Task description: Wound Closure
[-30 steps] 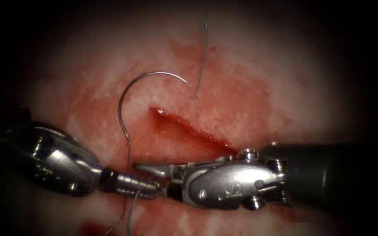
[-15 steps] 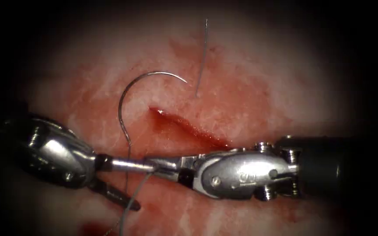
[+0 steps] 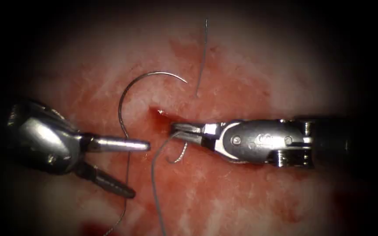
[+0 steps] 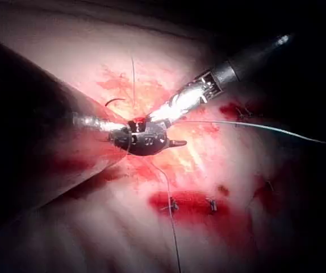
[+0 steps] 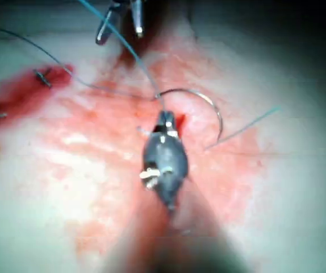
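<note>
One thin curved steel needle (image 3: 130,94) lies free on the pale, red-stained pork tissue (image 3: 250,83), left of the short red cut (image 3: 162,116), held by neither tool. My right tool (image 3: 183,130) is clamped on the fine grey thread (image 3: 154,175) at the cut's upper end; the rest of the cut is hidden beneath it. My left tool (image 3: 136,168) gapes wide, holding nothing. One separate thread end (image 3: 203,57) lies above the cut. Two tools, one needle.
</note>
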